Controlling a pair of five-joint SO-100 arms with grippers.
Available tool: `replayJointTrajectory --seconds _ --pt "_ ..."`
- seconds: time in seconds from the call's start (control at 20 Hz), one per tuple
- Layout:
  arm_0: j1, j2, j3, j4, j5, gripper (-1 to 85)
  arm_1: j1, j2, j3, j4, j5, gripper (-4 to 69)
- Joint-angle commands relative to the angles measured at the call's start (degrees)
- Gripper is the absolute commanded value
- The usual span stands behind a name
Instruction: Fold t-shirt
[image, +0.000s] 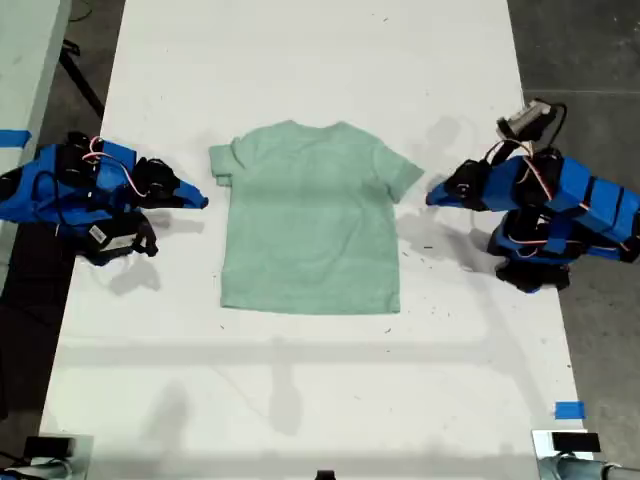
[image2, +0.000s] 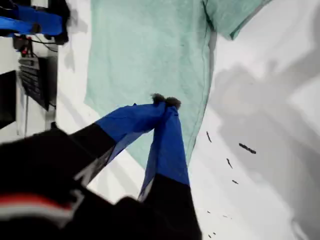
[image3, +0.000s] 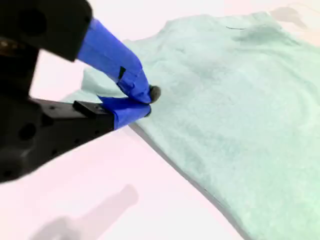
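We have the t-shirt (image: 310, 220) lying flat in the middle of the white table (image: 300, 60), collar toward the far edge in the exterior view, hem toward the near edge, both short sleeves spread out to the sides. The cloth looks smooth, with no fold in it.

On the exterior view's right sits my first gripper (image: 432, 196), its blue jaws brought together to a point, tip just beside the sleeve on that side and apart from it. Its own wrist view shows the jaws (image2: 165, 102) closed on each other with nothing between them, the shirt's side edge and sleeve spread out beyond the tip.

Over on the exterior view's left, my second gripper (image: 200, 200) points at the other sleeve, tip just short of the cloth's edge. From its wrist view (image3: 147, 102) the two blue jaws meet at the tip, nothing pinched between them, and the tip hangs right at the sleeve's edge; whether it touches the fabric we cannot tell.

Both arms lie low along the table's side edges, facing each other across the shirt. A strip of blue tape (image: 568, 409) marks the table near the exterior view's bottom right corner
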Motion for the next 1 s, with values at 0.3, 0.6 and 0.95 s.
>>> replayJointTrajectory --seconds 0.3,0.6,0.95 --pt "-15.21 -34.37 -34.63 6.42 15.47 0.0 12.3 -35.86 -44.82 14.24 -16.87 -1.0" --pt "-26.1 -56.25 -53.53 15.82 25.66 4.3 19.16 -48.69 -61.52 26.19 -25.66 5.8" --pt "-28.74 -58.89 -55.02 17.49 28.21 22.6 19.95 -53.09 -57.66 23.73 -34.37 33.5"
